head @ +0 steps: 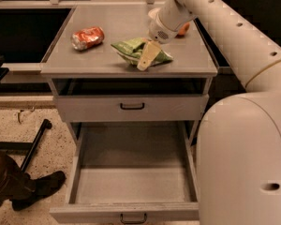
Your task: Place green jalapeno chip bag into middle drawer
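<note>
In the camera view we see the bag [128, 48] lying crumpled on the cabinet top [107, 18], near the front edge and a little right of centre. The gripper [145, 61] hangs at the end of the arm [234, 36], which reaches in from the upper right. It is down on the bag's right half and touching it. We cannot tell whether it is grasping the bag or released. To the left of the bag, well apart from it, a crushed can [87, 37] lies on its side. An orange fruit [184, 29] peeks out behind the arm near the top's right edge. Below the top, the shallow upper drawer [131, 108] sits nearly closed. Under it the middle drawer [131, 184] is pulled far out toward us, with its floor bare. At lower left a person's boot [40, 189] rests on the speckled floor.
</note>
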